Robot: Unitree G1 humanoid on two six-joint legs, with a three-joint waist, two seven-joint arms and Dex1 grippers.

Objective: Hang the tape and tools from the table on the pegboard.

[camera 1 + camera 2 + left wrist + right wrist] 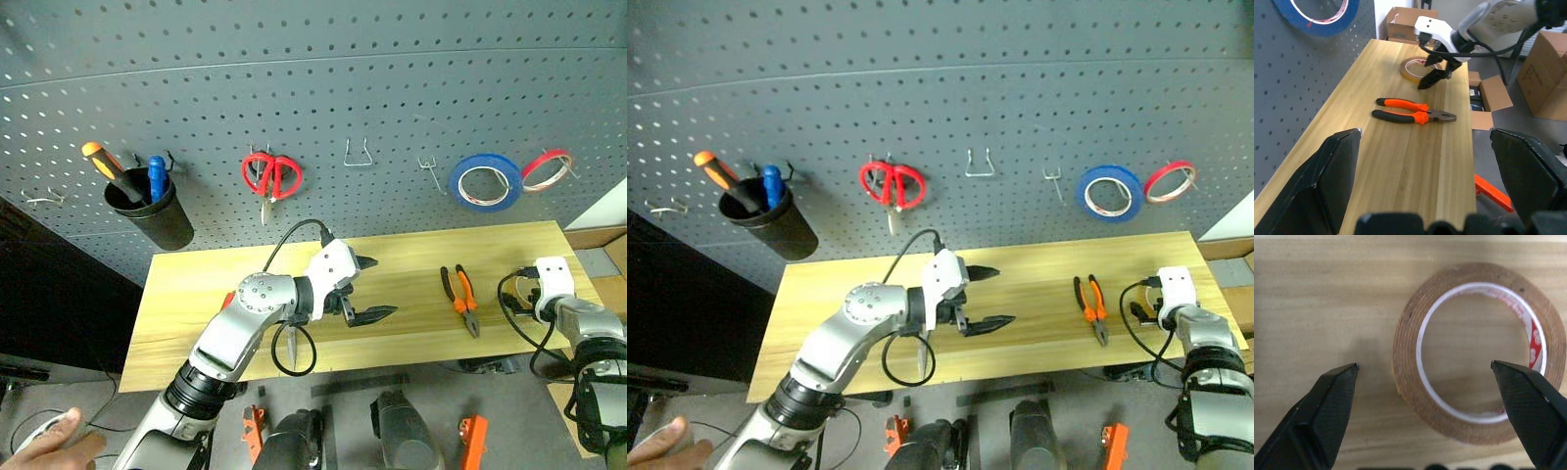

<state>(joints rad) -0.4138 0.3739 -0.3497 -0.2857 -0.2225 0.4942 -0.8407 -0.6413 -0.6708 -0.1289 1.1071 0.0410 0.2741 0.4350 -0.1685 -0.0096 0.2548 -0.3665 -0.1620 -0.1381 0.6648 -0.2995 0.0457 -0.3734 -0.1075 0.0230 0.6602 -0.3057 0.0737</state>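
Note:
The yellow-amber tape (1405, 352) lies flat on the light wood table (196, 294) near its right end. My right gripper (1424, 364) hovers just above it, open, one finger outside the roll, the other over it with its tip above the hole; it appears as well in the left wrist view, right gripper (1432, 73) over tape (1411, 68). The orange-and-black pliers (460, 299) lie on the table between my two arms. My left gripper (382, 287) is open and empty above the table's middle, pointing right toward the pliers (1415, 111). The dark grey pegboard (392, 88) stands behind the table.
On the pegboard hang red-handled scissors (271, 176), a blue roll (485, 183), a thin red roll (546, 168) and a black cup (147, 206) of tools. Bare hooks (358, 154) sit between. Cardboard boxes (1488, 98) stand past the table's right end. A person's hand (49, 446) is at lower left.

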